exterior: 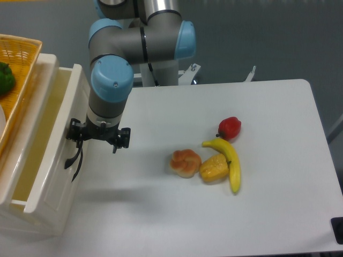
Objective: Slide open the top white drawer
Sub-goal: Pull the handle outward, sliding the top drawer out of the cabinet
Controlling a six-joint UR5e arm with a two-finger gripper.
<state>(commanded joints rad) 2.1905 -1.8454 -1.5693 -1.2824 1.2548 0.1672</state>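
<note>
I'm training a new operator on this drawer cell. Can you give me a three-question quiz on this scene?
1. True or false: the top white drawer is already partly pulled out.
2. What lies nearest the banana? A) yellow corn piece B) yellow basket C) green vegetable
3. Fill in: the tool is at the drawer's black ____.

Key: 1 true, its inside shows. 2 A, they touch. 3 handle.
</note>
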